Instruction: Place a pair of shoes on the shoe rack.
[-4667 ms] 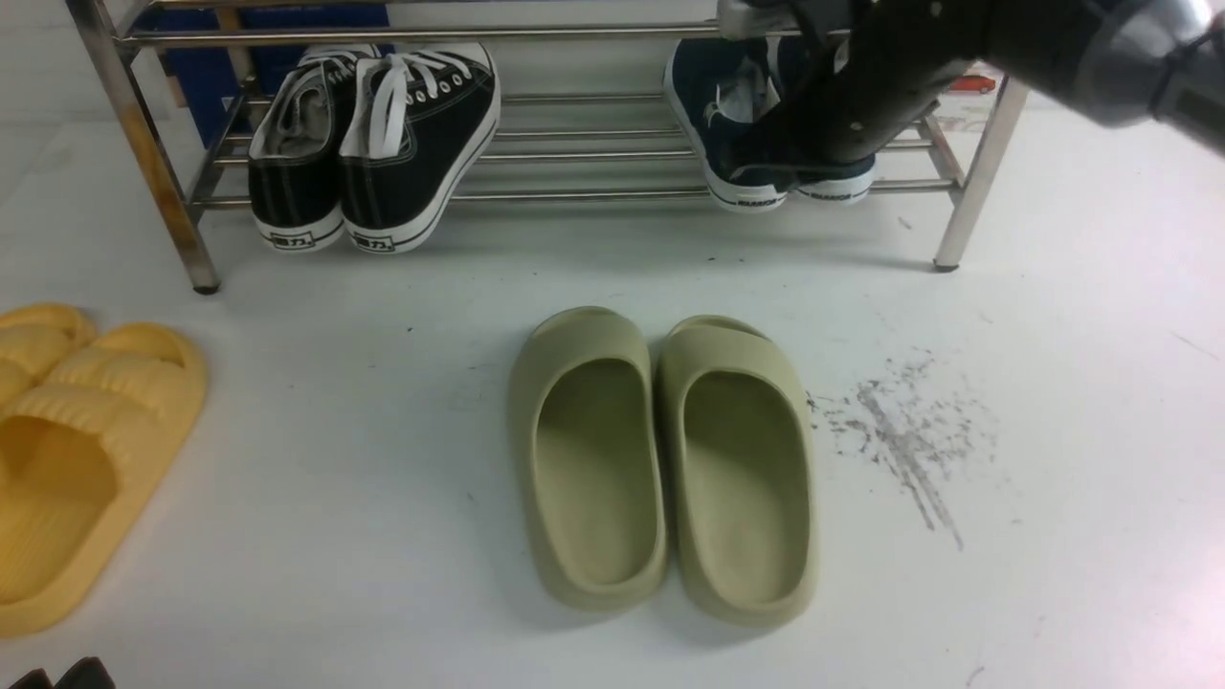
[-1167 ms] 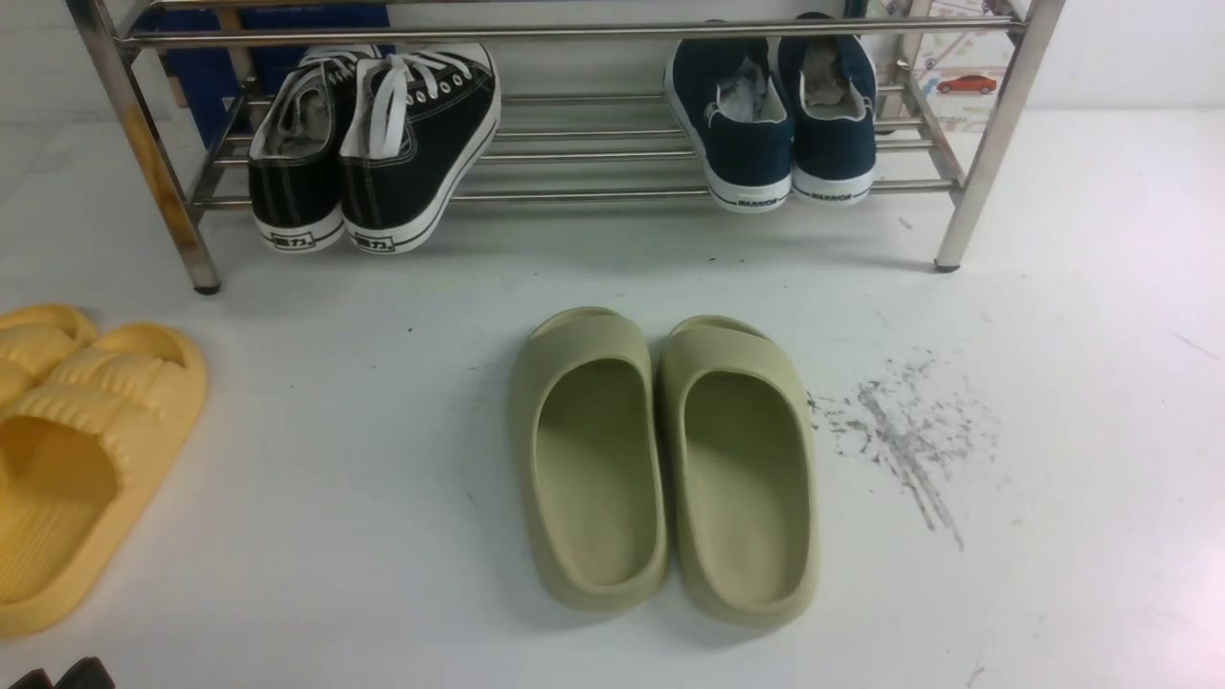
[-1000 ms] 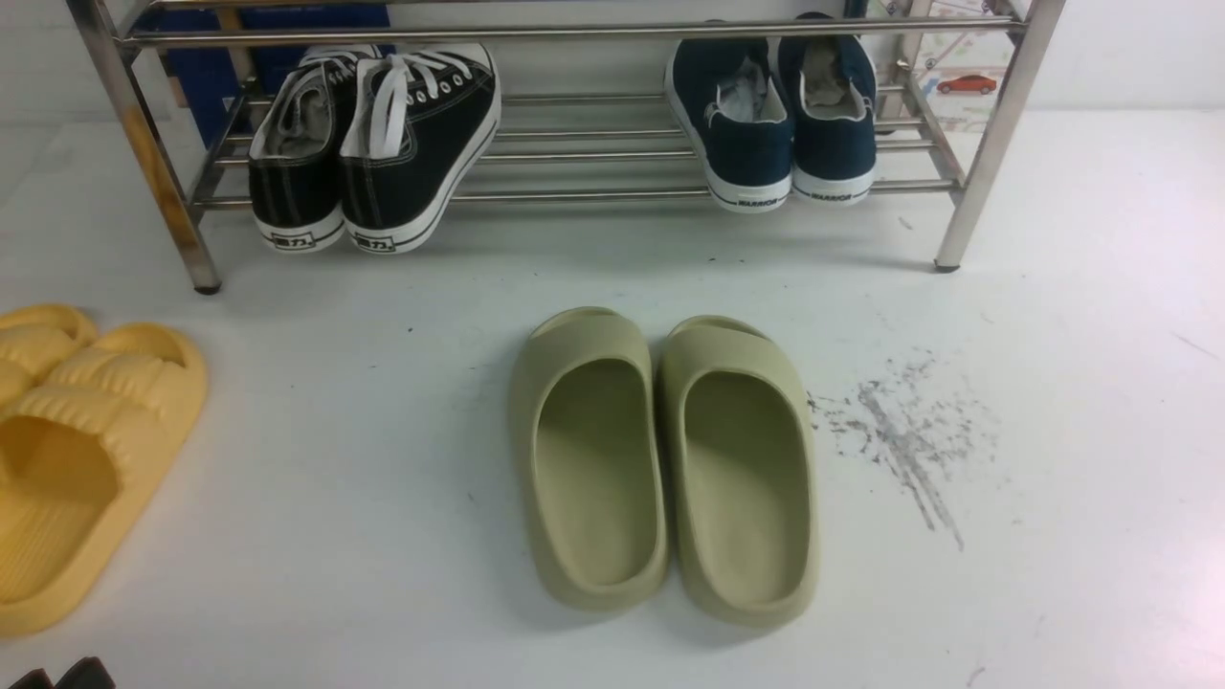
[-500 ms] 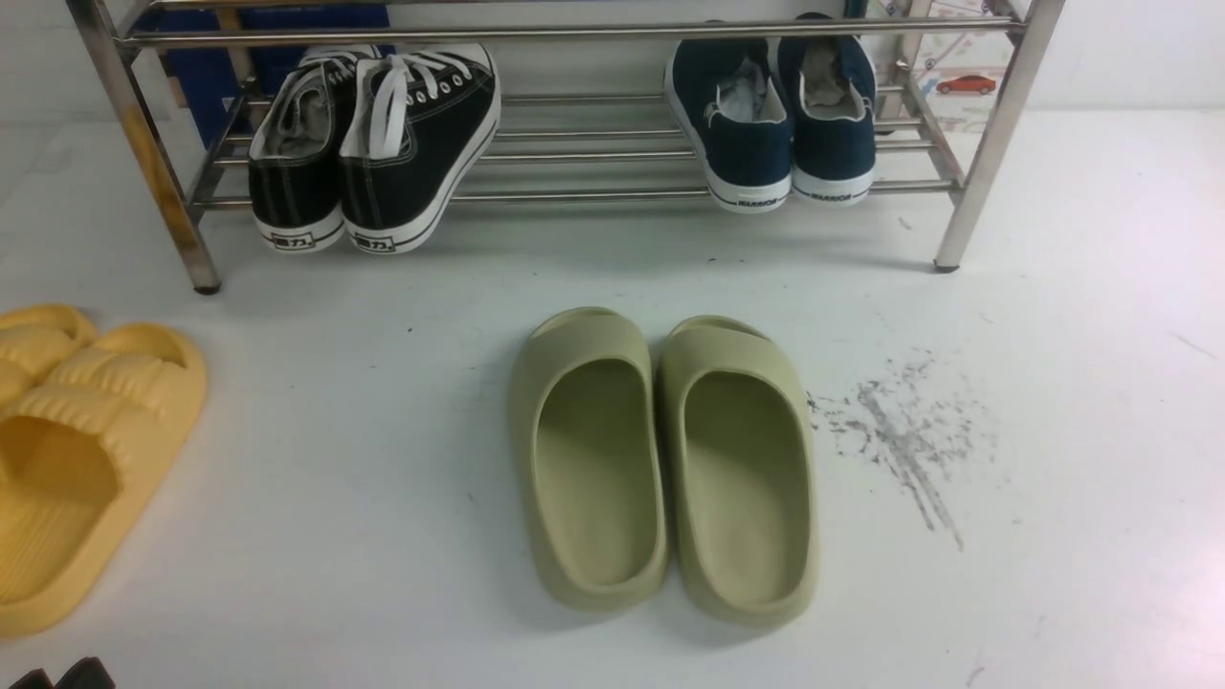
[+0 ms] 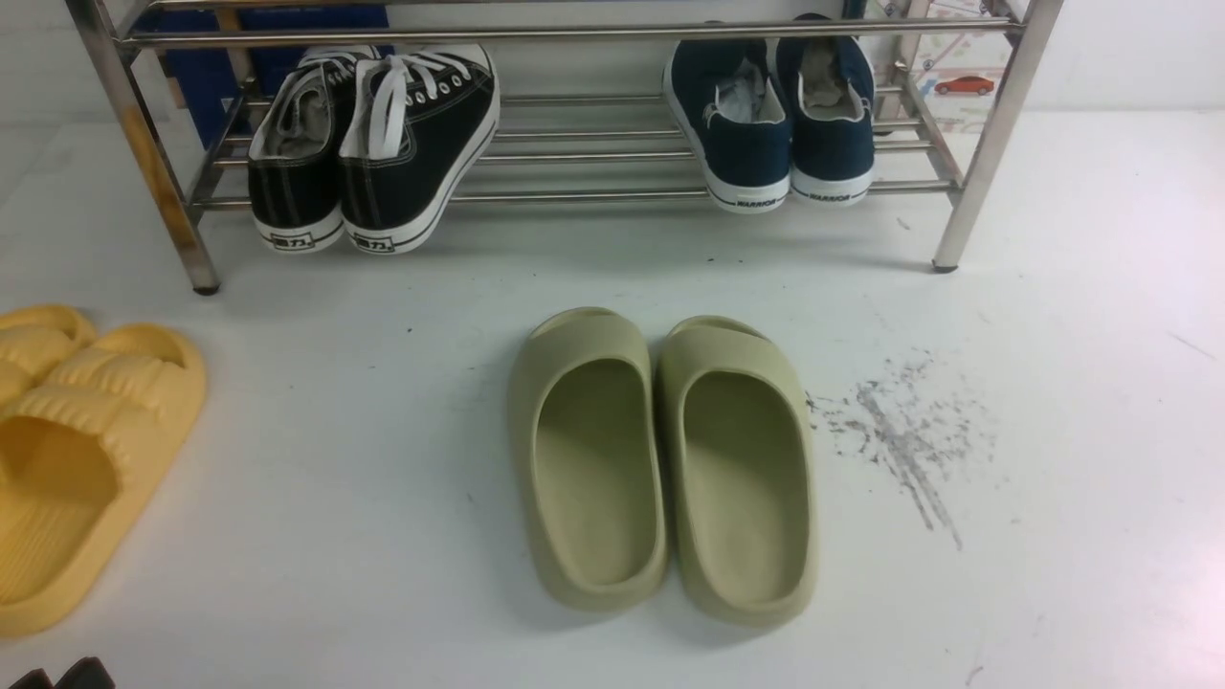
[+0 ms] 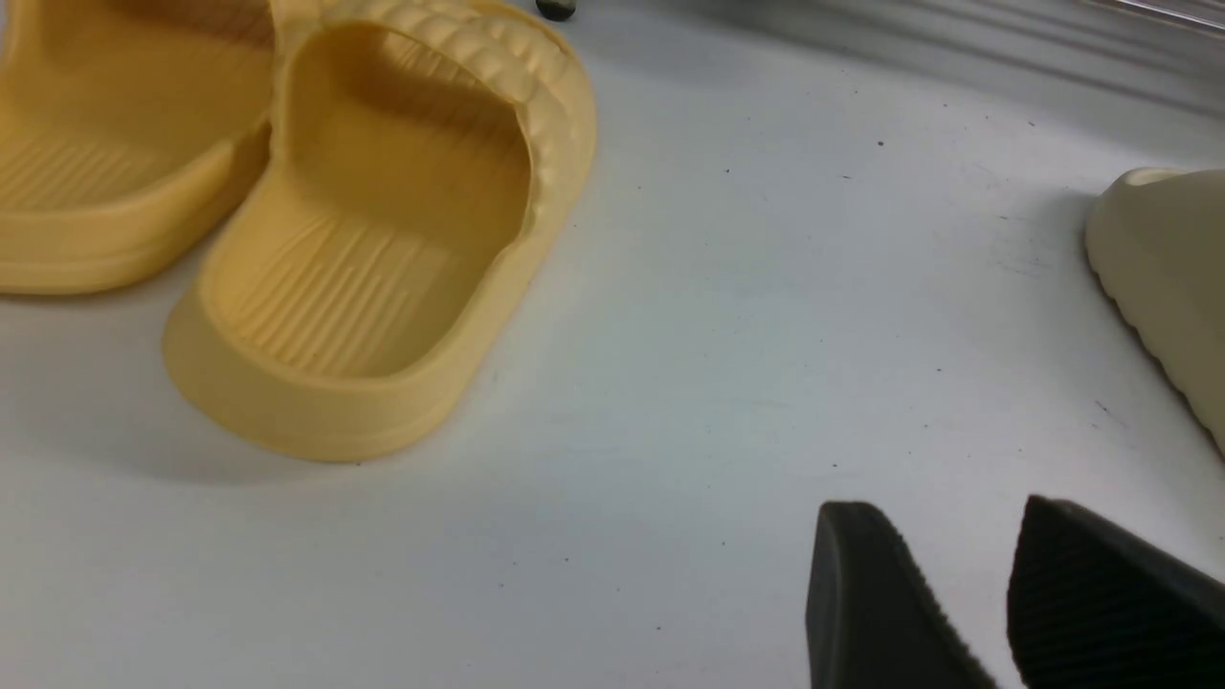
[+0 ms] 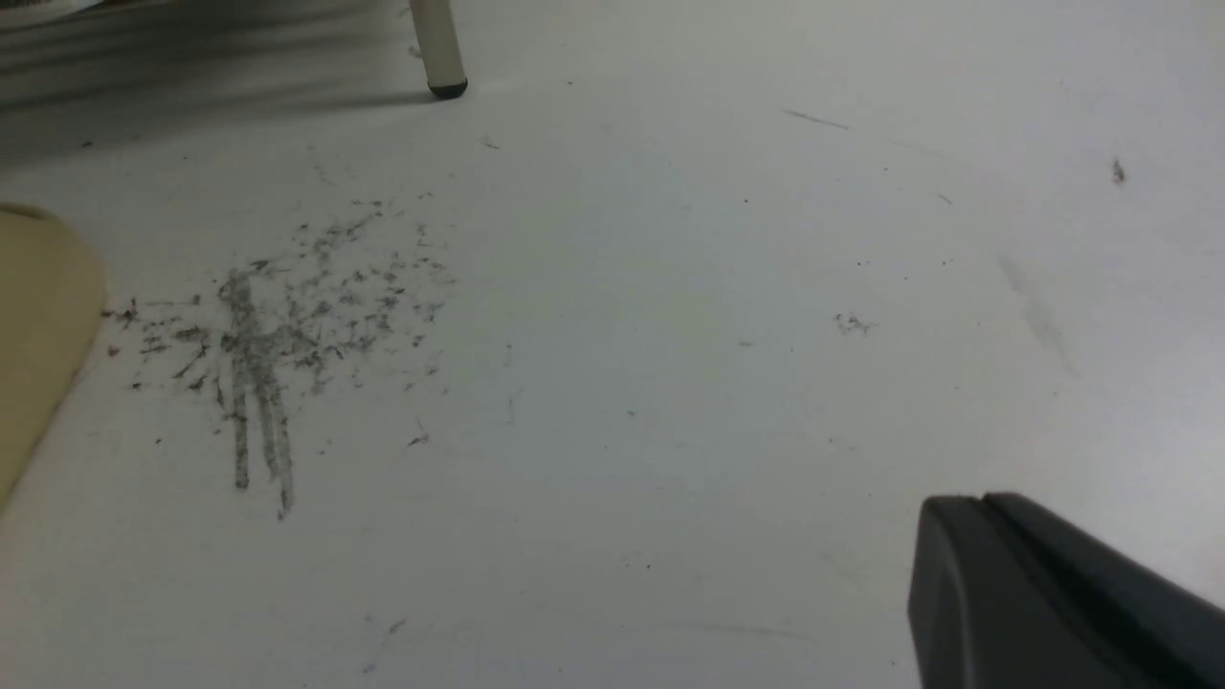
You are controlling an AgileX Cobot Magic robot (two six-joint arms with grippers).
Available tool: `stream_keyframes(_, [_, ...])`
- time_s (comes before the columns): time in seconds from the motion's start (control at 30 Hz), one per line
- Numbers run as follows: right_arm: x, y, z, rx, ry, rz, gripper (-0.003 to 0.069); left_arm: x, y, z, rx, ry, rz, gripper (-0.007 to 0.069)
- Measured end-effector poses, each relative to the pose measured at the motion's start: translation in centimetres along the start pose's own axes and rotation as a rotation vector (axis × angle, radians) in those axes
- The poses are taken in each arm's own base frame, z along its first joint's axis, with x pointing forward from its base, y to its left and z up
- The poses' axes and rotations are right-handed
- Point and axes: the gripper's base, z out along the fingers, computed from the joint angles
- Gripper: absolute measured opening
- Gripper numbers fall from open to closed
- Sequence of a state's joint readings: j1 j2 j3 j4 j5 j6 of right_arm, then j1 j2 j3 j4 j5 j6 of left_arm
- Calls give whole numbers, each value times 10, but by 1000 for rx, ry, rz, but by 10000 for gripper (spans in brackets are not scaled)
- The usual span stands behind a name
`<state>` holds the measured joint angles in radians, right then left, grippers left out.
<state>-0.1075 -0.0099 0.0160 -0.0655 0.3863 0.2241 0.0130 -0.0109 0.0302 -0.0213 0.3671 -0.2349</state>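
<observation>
The two navy-blue slip-on shoes [image 5: 737, 129] [image 5: 831, 120] stand side by side on the lower tubes of the steel shoe rack [image 5: 574, 196], at its right end, heels toward me. My left gripper [image 5: 57, 676] shows only as dark tips at the bottom left; in the left wrist view it [image 6: 943, 507] is open and empty, low over the white floor. My right gripper [image 7: 981, 502] is shut and empty over bare floor, out of the front view. One rack leg [image 7: 435, 48] shows in the right wrist view.
Black lace-up sneakers [image 5: 373, 144] sit on the rack's left end. Olive-green slides [image 5: 660, 459] lie mid-floor, also edging into both wrist views [image 6: 1168, 277] [image 7: 38, 316]. Yellow slides [image 5: 86, 450] [image 6: 383, 239] lie at the left. Grey scuff marks [image 5: 900, 421] are at the right.
The right arm, which was at the navy shoes on the rack 4.7 s ago, has drawn back out of the front view. Nothing has moved in the last second.
</observation>
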Motion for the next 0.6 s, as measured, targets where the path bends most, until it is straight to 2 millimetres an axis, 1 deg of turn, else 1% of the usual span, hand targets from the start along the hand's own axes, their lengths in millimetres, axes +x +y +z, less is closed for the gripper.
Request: stream_keyframes(0.6, [0, 0, 0, 0, 0, 0, 46, 0, 0, 0, 0, 0, 0, 238])
